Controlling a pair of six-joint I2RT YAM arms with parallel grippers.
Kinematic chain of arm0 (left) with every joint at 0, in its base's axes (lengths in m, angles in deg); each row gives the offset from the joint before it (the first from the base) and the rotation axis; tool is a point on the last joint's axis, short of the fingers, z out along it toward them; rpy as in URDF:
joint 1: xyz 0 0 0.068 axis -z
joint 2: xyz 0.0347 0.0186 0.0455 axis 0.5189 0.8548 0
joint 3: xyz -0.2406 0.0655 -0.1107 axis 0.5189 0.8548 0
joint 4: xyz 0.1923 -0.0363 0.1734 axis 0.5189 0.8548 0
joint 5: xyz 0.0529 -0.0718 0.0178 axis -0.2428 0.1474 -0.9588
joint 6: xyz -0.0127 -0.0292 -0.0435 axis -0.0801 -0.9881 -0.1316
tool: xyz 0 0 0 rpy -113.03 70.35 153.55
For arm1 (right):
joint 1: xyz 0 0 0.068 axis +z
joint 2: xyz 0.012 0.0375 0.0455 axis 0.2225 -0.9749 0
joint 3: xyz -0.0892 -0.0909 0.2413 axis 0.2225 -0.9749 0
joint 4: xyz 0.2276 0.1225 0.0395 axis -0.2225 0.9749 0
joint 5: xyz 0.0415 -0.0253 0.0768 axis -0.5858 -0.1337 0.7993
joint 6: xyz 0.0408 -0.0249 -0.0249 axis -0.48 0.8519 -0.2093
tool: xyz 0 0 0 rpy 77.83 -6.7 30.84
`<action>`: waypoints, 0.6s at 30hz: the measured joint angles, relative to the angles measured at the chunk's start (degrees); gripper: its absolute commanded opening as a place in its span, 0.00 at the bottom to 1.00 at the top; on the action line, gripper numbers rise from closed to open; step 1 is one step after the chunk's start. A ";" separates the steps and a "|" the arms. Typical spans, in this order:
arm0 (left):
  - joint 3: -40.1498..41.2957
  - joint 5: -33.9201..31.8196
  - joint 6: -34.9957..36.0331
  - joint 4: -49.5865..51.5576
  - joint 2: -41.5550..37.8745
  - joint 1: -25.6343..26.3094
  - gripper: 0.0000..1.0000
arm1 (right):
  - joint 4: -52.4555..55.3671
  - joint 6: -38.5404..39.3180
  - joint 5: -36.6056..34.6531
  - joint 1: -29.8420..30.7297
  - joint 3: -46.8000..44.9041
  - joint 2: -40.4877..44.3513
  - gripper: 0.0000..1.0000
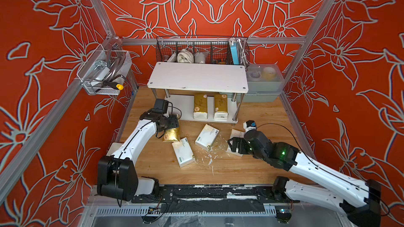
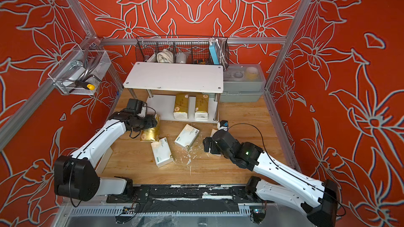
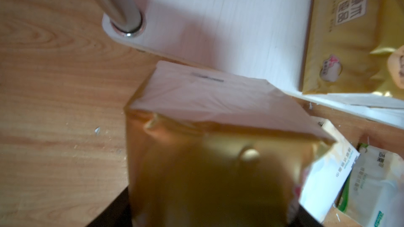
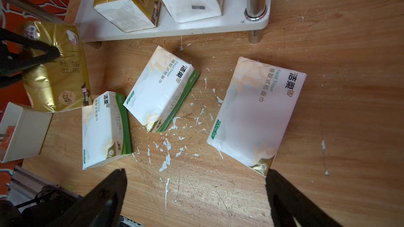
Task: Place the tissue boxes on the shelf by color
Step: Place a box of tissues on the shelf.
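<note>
**Top views.** In both top views the shelf (image 1: 197, 77) is standing at the back of the desk (image 1: 251, 171). One gold pack (image 1: 200, 105) and a second gold pack (image 1: 220, 105) are lying side by side on the lower board (image 1: 185, 111), toward the shelf's right legs. The stretch by its left legs is sitting free. I am running the left arm (image 1: 140, 136) with its left jaws clamping the third gold pack (image 1: 171, 135) just in front of the shelf's left front leg. I judge this is lining it up with that free stretch, so gold is filling one tier. The first white pack (image 1: 183, 155), second white pack (image 1: 207, 137) and third white pack (image 1: 237, 132) are lying loose on the desk in front of the shelf. Its top board is bare, probably being kept for them.

**Left wrist.** The third gold pack is filling the foreground, its end face pointing at the lower board's front edge beside the chrome leg (image 3: 122, 7). The pack is hiding the jaws here.

**Right wrist.** The right jaws are standing wide apart, gripping nothing and hovering over the desk in front of the shelf. The third white pack is lying just beyond their tips. I judge the spread is being set to span that pack.
</note>
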 measured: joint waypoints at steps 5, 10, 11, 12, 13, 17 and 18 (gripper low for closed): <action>-4.17 -1.31 0.87 -4.02 3.61 0.13 0.75 | 0.00 -0.57 0.00 0.00 -0.68 -0.17 0.99; -7.19 -2.21 1.20 -6.91 7.48 0.13 0.75 | 0.02 -1.05 0.00 0.00 -0.76 -0.42 0.99; -7.67 -2.38 1.25 -7.48 8.44 0.13 0.75 | 0.02 -1.09 0.00 0.00 -0.76 -0.52 0.99; -8.07 -2.60 1.27 -8.04 9.40 0.13 0.75 | 0.00 -1.09 0.00 0.00 -0.76 -0.59 0.99; -8.33 -2.82 1.29 -8.61 10.25 0.13 0.76 | 0.00 -1.11 0.00 0.00 -0.76 -0.61 0.99; -9.01 -3.76 1.29 -10.51 13.42 0.13 0.76 | 0.02 -1.20 0.00 0.00 -0.79 -0.61 0.99; -9.33 -3.98 1.29 -10.82 14.12 0.15 0.77 | 0.04 -1.22 0.00 0.00 -0.81 -0.59 0.99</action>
